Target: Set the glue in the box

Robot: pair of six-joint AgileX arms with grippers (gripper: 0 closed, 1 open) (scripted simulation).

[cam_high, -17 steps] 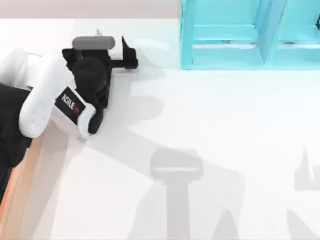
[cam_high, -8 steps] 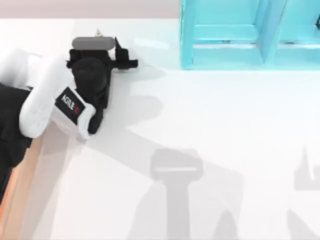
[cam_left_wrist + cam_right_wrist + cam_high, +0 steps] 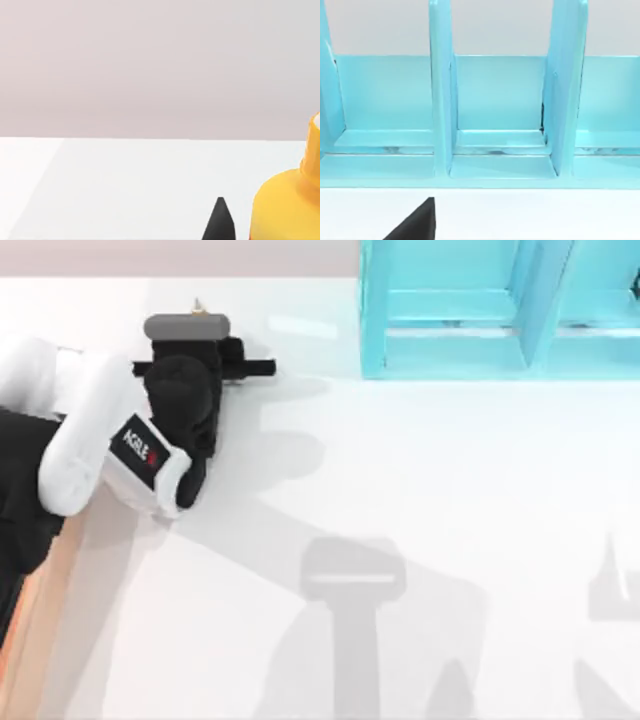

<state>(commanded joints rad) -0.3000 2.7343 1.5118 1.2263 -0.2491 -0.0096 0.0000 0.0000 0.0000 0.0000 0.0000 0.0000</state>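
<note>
The glue (image 3: 287,207) is a yellow-orange bottle, close in the left wrist view at the picture's edge. From above, only its pale pointed cap (image 3: 198,306) pokes out behind the grey block on my left wrist. My left gripper (image 3: 258,366) hangs at the table's far left. One black fingertip (image 3: 220,222) stands just beside the bottle, a narrow gap apart. The box (image 3: 38,635) appears as an orange-brown strip at the left edge, mostly under my left arm. In the right wrist view, one dark fingertip (image 3: 417,222) of my right gripper faces the shelf.
A turquoise compartmented shelf unit (image 3: 480,310) stands at the back right, its open bays (image 3: 495,145) facing the table. The white tabletop (image 3: 420,490) stretches across the middle and right, crossed by arm shadows.
The black fingers of my left gripper, spread apart a second ago, are now drawn in close behind the grey block. The wrist has stayed in place.
</note>
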